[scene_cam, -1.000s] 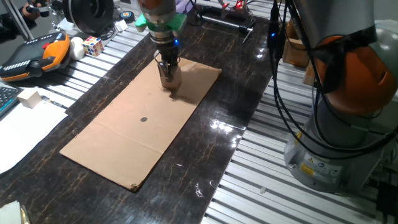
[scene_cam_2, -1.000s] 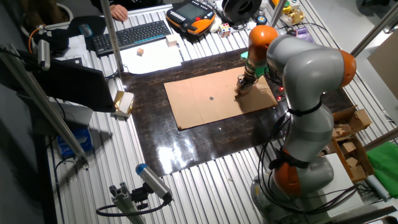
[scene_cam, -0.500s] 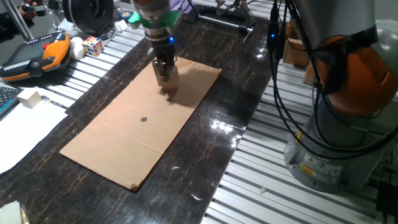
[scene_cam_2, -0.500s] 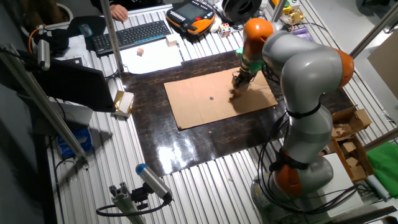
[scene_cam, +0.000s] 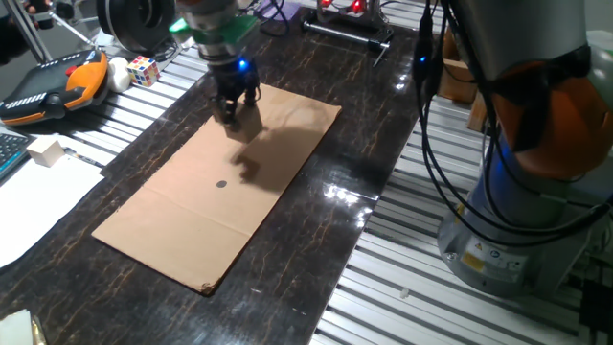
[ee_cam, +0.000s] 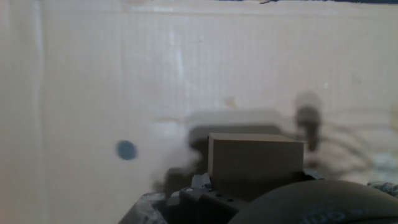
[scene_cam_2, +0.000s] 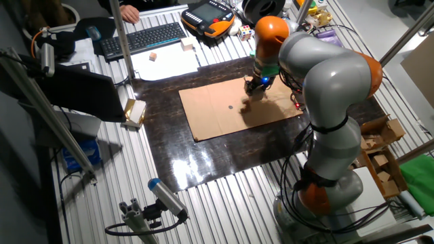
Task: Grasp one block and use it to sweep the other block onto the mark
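Note:
My gripper is shut on the tan wooden cube and holds it above the far end of the brown cardboard; its shadow falls on the sheet below. The dark round mark lies nearer the sheet's middle, apart from the cube. In the other fixed view the gripper hangs right of the mark. In the hand view the cube sits between the fingers, with the mark to its left. No second block shows on the cardboard.
A Rubik's cube and an orange teach pendant lie at the far left. A small pale wooden block sits by white paper. The arm's base stands at the right.
The gripper has moved left and towards the dark mark with the cube in it, and has risen; its shadow now lies apart from it.

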### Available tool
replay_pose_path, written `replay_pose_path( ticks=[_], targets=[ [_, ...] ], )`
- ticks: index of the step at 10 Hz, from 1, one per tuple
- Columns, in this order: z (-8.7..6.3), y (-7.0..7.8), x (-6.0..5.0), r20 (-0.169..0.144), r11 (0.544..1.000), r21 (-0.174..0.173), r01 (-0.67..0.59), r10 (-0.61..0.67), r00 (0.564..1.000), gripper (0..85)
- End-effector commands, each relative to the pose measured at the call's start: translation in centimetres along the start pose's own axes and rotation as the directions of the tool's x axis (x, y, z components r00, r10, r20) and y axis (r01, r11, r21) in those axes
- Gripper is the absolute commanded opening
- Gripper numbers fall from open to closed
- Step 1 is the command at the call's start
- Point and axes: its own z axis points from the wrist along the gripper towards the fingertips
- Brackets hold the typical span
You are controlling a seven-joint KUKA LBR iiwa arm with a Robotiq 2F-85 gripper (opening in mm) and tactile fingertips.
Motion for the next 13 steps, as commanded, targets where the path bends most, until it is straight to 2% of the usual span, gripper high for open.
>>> replay_pose_path(
  ticks=[1,3,4,5,10,13],
  targets=[
    [-0.4,4.3,0.3,0.002,1.000,0.001,-0.027,0.027,1.000,0.7],
    [-0.6,6.4,0.7,0.019,0.996,0.014,-0.083,0.083,0.996,0.7],
    [-0.6,6.7,0.6,0.021,0.996,0.017,-0.091,0.090,0.996,0.7],
    [-0.4,6.7,0.5,0.019,0.996,0.003,-0.093,0.093,0.995,0.7],
    [0.5,6.8,0.3,0.034,0.995,-0.004,-0.096,0.096,0.995,0.7],
    [1.2,7.1,0.6,0.041,0.995,-0.014,-0.098,0.099,0.994,0.7]
  ],
)
